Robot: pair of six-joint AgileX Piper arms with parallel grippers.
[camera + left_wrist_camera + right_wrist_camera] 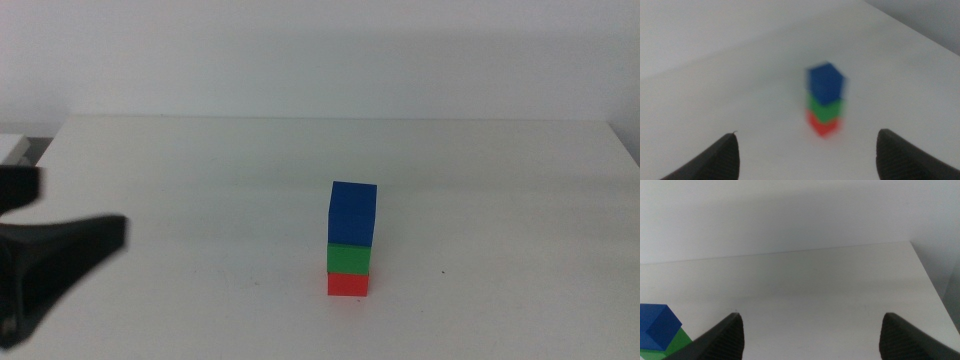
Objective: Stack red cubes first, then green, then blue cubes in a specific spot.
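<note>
Stack: small matte red cube [348, 284] on white bench [500, 200], green cube [349, 258] above, blue cube [352, 213] topping, order complete | left gripper [805, 155] fingers released, apart from red cube | right gripper [810, 335] released, aside

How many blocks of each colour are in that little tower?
Small matte red cube, at the bottom: 1
Small matte green cube, in the middle: 1
Small matte deep-blue cube, on top: 1
Total: 3 cubes
</note>
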